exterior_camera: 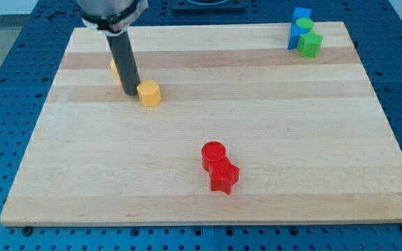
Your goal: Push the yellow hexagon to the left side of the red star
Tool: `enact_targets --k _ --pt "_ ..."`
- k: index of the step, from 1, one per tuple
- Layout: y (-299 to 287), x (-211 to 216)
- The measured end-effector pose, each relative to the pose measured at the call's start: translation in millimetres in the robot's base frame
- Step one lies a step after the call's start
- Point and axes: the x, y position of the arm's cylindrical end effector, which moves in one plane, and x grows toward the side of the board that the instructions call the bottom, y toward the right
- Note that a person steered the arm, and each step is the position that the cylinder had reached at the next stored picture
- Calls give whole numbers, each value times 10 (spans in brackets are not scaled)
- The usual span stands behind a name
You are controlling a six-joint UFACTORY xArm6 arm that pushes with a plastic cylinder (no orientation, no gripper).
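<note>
Eight coloured blocks are seen on the wooden counter (271, 97), which lies on a blue perforated base (5, 84). No fingers are carried by the arm; a straight dark rod (124, 63) is fitted in their place, so nothing is clenched or grasped. The rod comes down from the view's top left, and my tip (131, 93) is set on the counter just to the view's left of the yellow hexagon (149, 93), touching it or very nearly so.

The yellow hexagon is found in the upper left part of the counter. A second yellow block (114, 67) is partly hidden behind the rod, and its shape cannot be made out.

The red star (223, 176) is placed in the lower middle of the counter, well apart from the hexagon, toward the view's bottom right of it. A red cylinder (213, 154) is seen touching the star on its upper left side.

Three blocks are clustered at the view's top right corner: a blue block (300, 15) at the back, a green cylinder (303, 28) in front of it, and a green star-like block (310, 44) nearest the viewer. A further blue piece shows at their left.
</note>
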Motion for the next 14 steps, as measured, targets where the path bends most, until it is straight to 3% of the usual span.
enact_targets --k 2,4,5,8,11,12,14 --pt "64 17" --pt "190 -552" --pt "503 -549" --pt "597 377" --pt "726 402" --pt "776 619" --pt "696 79"
